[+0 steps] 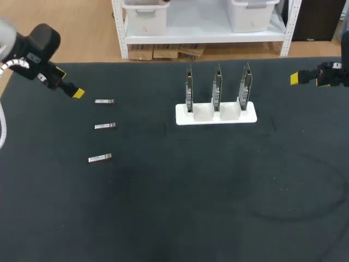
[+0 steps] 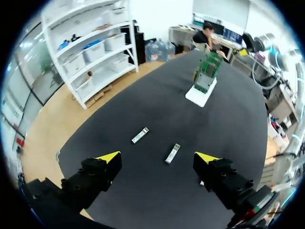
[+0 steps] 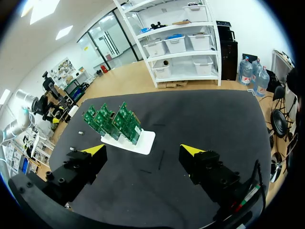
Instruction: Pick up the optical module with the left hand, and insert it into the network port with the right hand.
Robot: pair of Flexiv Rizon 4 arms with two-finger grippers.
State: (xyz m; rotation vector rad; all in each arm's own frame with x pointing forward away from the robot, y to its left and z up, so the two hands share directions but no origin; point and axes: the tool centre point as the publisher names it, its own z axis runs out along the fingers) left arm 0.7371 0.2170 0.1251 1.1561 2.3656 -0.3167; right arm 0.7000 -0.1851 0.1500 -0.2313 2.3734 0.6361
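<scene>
Black table (image 1: 191,191), flat and dark. White stand (image 1: 216,114) sits on it. Well left of the stand lie three modules, apart, in a column: far module (image 1: 104,101), middle module (image 1: 104,126), near module (image 1: 100,158).

1. Starting with the surface (image 1: 163,207): matt black all over, no pattern on it.
2. Out at nine o'clock are the three optical modules (image 1: 104,126), plain silvery grey metal.
3. Towards one o'clock sits the stand (image 1: 216,115), clean white.
4. The circuit boards (image 3: 113,122) in it are green, speckled with small dark and silvery parts.
5. The left gripper (image 2: 157,156) has black fingers and bright yellow tips.
6. The right gripper (image 3: 143,150) is the same, black with yellow tips.
</scene>
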